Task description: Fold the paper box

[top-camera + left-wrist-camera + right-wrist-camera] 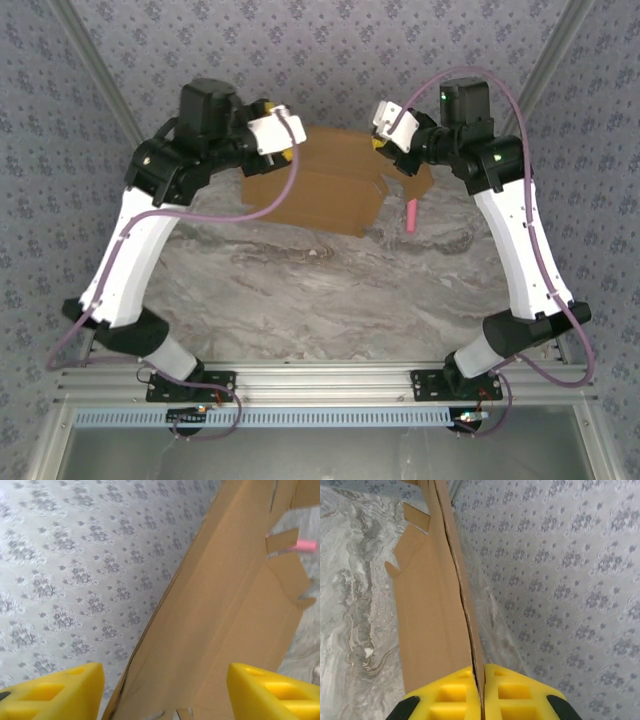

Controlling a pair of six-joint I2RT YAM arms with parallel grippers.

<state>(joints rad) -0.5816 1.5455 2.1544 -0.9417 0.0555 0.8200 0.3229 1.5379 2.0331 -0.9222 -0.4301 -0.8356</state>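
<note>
Paper box [320, 195]: brown cardboard, part-folded, held up above the far edge of the marbled table [320, 300], hard by the patterned back wall [320, 60], with both arms reaching in on it.
Long axis: the box runs left to right above the table, one end towards each arm, its flaps and tabs on the right-hand end.
Right gripper [385, 138]: clamped tight. The wrist view has the two yellow fingers [452, 695] pressed together with a cardboard panel edge [470, 645] pinched between them, so it's got a proper hold of the paper box!
Left gripper [284, 152]: jaws standing wide, nothing gripped. From its wrist camera the yellow fingers [55, 692] sit well apart and the cardboard [225, 610] stretches away ahead between them.
Which way from the left gripper: the sheet lies straight ahead and off to its right, with the wall side to its left.
Nearer arm: both are right at the box, but only the right has it; the left is the free one.
Small pink stick [411, 214]: on the table just beside the box's right end, below the right gripper and apart from its fingers.
Step in hand, I'd say: right arm anchoring its end while the left is free to find a fresh purchase.
Watch for: the pinched panel slipping, or the box sliding along the wall if it is pushed lengthwise.
</note>
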